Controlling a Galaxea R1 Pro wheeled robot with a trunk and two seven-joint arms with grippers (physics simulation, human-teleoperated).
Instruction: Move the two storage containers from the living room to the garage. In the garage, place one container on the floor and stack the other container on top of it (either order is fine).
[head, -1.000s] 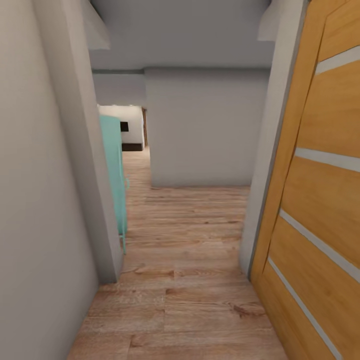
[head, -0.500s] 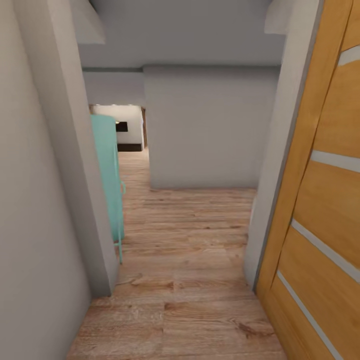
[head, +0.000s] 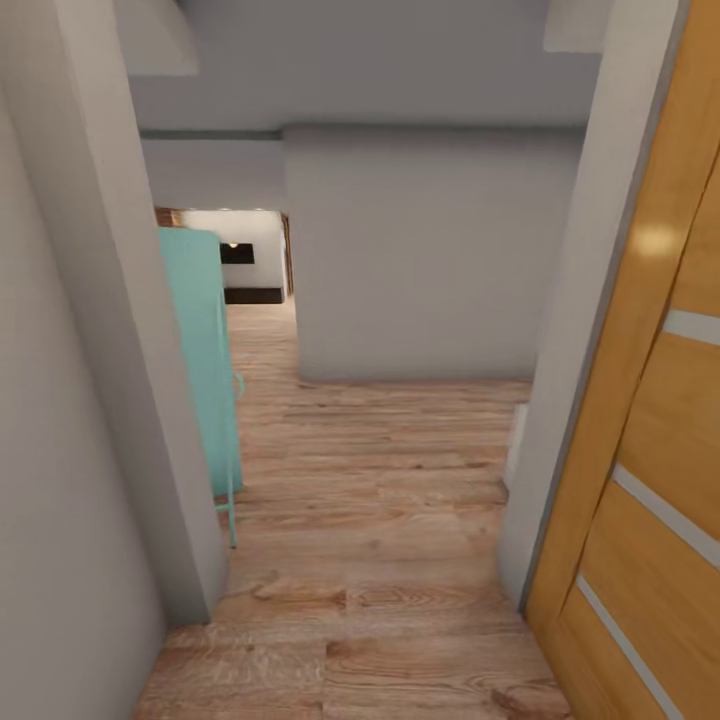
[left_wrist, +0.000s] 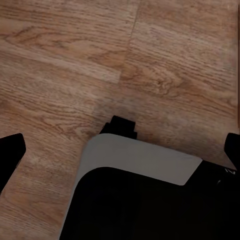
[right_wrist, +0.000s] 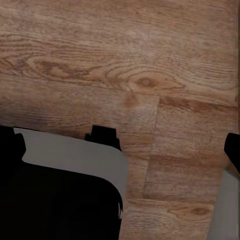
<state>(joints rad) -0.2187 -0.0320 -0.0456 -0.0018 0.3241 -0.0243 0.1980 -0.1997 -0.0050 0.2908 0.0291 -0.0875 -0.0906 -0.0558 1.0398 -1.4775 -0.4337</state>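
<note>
The two storage containers are out of view. I am in a narrow passage with a light wood-plank floor (head: 370, 520). In the left wrist view my left gripper (left_wrist: 121, 150) hangs open over the planks, with its dark fingertips (left_wrist: 10, 155) far apart and nothing between them. In the right wrist view my right gripper (right_wrist: 121, 147) is likewise open and empty above the same flooring. A grey and black part of my own body (left_wrist: 135, 170) lies under both.
A grey wall corner (head: 130, 350) stands close on the left, with a teal piece of furniture (head: 205, 360) behind it. A tan door with pale slats (head: 650, 450) stands close on the right. A grey wall (head: 420, 250) blocks the way ahead. An opening (head: 250, 260) leads left of it.
The whole head view has shifted: the camera has moved forward, so the left wall corner, the teal furniture and the tan door stand closer and wider apart.
</note>
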